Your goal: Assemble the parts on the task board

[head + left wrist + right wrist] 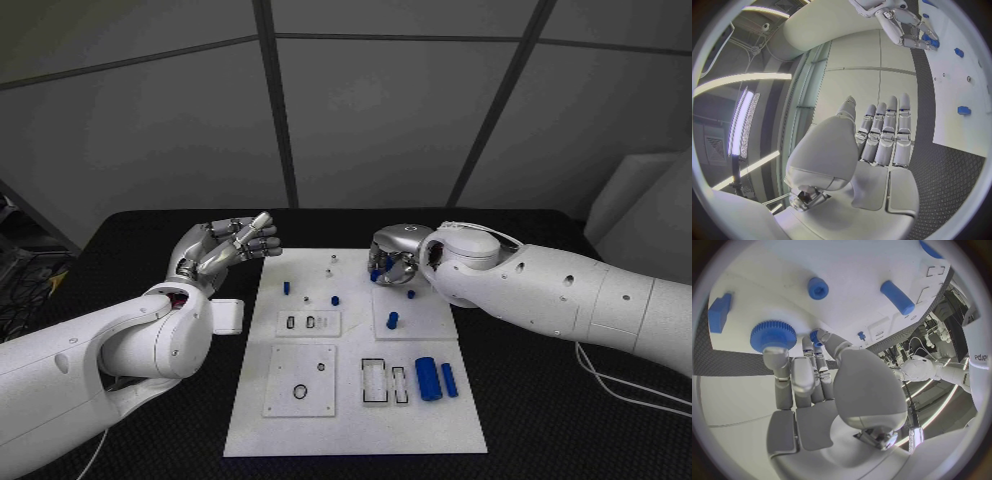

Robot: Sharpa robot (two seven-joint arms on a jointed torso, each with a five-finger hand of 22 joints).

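Right wrist view: right robot hand (811, 385) pinches a half-hidden small blue part (815, 336); left robot hand (228, 245) spread, empty.

The right robot hand (820, 390) reaches onto the white task board (861, 270), its fingers (779, 370) stretched toward a blue toothed gear (773, 336); one fingertip touches the gear's edge. A small blue piece (815, 337) sits pinched between thumb and finger. Nearby on the board lie a short blue hollow cylinder (817, 288), a blue peg (897, 297) and a blue block (719, 313).
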